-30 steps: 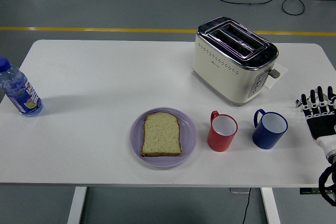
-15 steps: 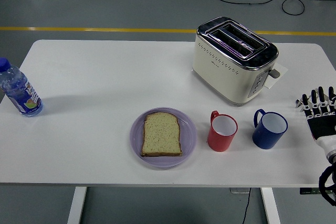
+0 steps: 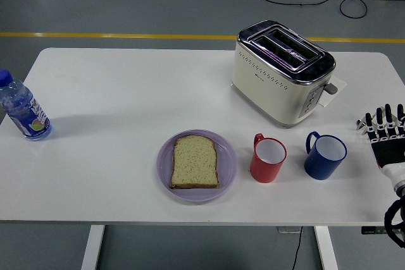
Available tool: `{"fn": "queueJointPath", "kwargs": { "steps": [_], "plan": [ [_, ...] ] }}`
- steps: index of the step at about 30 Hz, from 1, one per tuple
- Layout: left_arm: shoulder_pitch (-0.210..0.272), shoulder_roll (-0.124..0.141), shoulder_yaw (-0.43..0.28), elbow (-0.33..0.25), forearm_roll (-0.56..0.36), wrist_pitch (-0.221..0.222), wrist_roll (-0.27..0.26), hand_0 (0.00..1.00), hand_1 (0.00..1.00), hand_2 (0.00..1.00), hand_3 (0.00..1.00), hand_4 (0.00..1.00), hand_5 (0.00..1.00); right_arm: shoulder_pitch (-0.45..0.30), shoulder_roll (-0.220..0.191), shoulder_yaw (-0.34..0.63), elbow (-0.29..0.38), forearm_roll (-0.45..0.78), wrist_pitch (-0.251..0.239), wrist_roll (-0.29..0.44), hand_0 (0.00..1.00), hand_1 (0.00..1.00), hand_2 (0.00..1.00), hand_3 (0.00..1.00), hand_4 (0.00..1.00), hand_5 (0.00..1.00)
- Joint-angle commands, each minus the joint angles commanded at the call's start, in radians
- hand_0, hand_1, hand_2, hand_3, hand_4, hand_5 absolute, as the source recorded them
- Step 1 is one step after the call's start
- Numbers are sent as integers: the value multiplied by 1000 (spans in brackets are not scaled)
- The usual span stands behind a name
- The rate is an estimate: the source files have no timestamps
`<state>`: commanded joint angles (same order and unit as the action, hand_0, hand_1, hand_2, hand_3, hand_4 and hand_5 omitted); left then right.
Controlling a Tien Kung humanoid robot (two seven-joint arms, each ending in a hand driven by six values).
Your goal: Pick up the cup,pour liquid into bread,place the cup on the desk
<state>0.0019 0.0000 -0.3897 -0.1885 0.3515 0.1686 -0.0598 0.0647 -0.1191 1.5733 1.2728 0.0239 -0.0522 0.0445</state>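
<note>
A slice of bread (image 3: 195,162) lies on a purple plate (image 3: 226,177) near the table's front edge. To its right stand a red cup (image 3: 267,159) and a blue cup (image 3: 324,155), both upright with handles pointing up-left. My right hand (image 3: 386,132) hovers at the table's right edge, right of the blue cup and apart from it, fingers straight and spread, holding nothing. The left arm is out of view.
A cream toaster (image 3: 283,71) stands behind the cups at the back right. A water bottle (image 3: 23,109) with a blue cap stands at the far left edge. The white table (image 3: 114,105) has bare surface between bottle and plate.
My right hand has not moved. Nothing else has moved either.
</note>
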Motion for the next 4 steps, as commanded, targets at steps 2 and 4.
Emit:
{"fn": "queueJointPath", "kwargs": {
  "steps": [2, 4],
  "plan": [
    [0, 0, 1, 0, -1, 0, 0, 647, 643, 642, 532, 295, 762, 0, 0, 0, -1, 1, 0, 0, 609, 574, 638, 597, 465, 109],
    [-1, 0, 1, 0, 0, 0, 0, 647, 643, 642, 532, 295, 762, 0, 0, 2, -2, 4, 0, 1, 609, 574, 638, 597, 465, 109]
  ]
}}
